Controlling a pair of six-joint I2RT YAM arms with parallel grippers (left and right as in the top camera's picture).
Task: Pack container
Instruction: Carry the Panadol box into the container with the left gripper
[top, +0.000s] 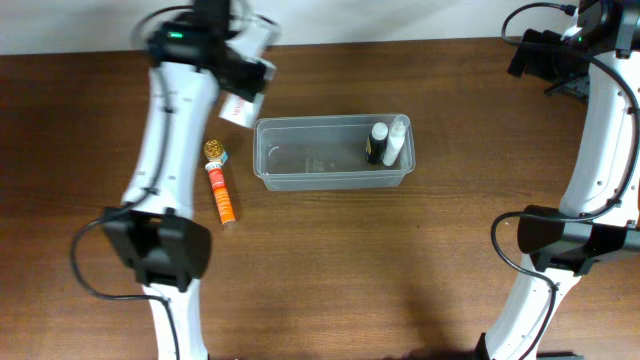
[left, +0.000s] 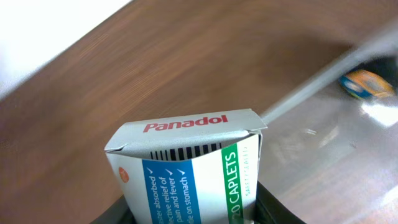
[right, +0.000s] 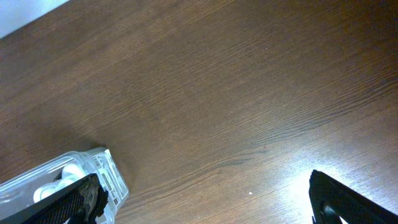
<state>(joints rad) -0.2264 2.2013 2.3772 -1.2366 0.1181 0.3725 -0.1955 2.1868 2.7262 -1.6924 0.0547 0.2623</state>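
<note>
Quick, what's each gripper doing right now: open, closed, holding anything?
Left gripper: closed, holding the Panadol box.
Right gripper: open, holding nothing.

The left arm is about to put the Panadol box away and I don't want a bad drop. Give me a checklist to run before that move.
1. Grip: left gripper is shut on the Panadol box. Ok.
2. Box above the opening: it hangs outside the far left corner of the container. Not ok.
3. Free room inside: the left part is bare; the black bottle and white bottle stand at the right end. Ok.
4. Other arm clear: right gripper is open, empty and off to the right of the container. Ok.
5. Box high enough to pass the rim: cannot tell.
</note>
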